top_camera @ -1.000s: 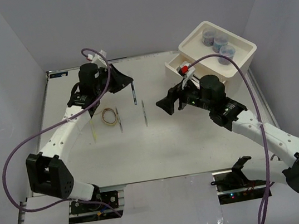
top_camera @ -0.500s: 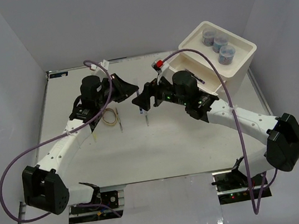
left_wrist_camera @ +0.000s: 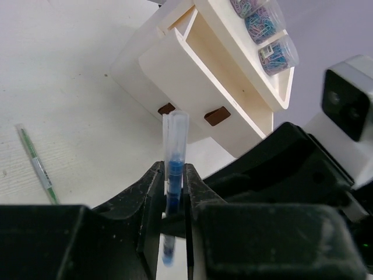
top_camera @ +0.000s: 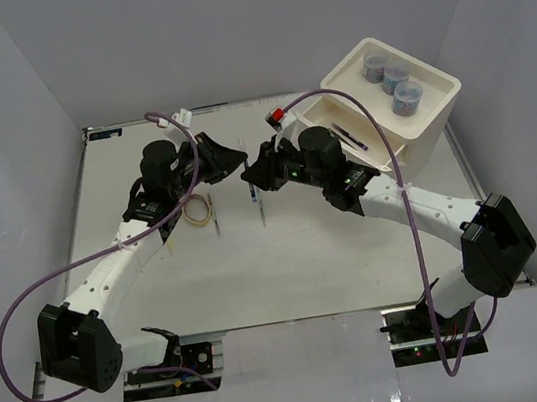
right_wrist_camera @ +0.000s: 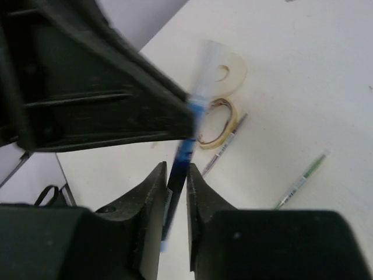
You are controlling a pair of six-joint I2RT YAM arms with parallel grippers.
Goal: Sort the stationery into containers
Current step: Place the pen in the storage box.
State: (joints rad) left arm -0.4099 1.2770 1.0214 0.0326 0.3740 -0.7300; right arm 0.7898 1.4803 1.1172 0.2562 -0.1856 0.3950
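A blue pen [top_camera: 251,189] hangs above the table's middle between both grippers. My left gripper [top_camera: 236,160] is shut on it; in the left wrist view the pen [left_wrist_camera: 173,146] stands up between the jaws [left_wrist_camera: 173,170]. My right gripper [top_camera: 257,170] has closed on the same pen [right_wrist_camera: 191,137] from the other side, jaws [right_wrist_camera: 176,172] tight against its barrel. The white drawer box [top_camera: 437,113] stands at the back right, its top drawer [top_camera: 323,122] pulled out with a dark pen [top_camera: 348,136] inside. Three jars [top_camera: 394,76] sit in the top tray.
On the table lie a roll of tan tape, a flat white tape ring [right_wrist_camera: 226,73], a thin pen [top_camera: 215,216] and a green pen [top_camera: 262,212]. The left wrist view shows the box's brown handles [left_wrist_camera: 217,115] and a green pen [left_wrist_camera: 38,166].
The right arm swung left from the drawer to the left gripper and closed its open jaws on the blue pen. The left gripper kept holding the pen, shifting slightly right.
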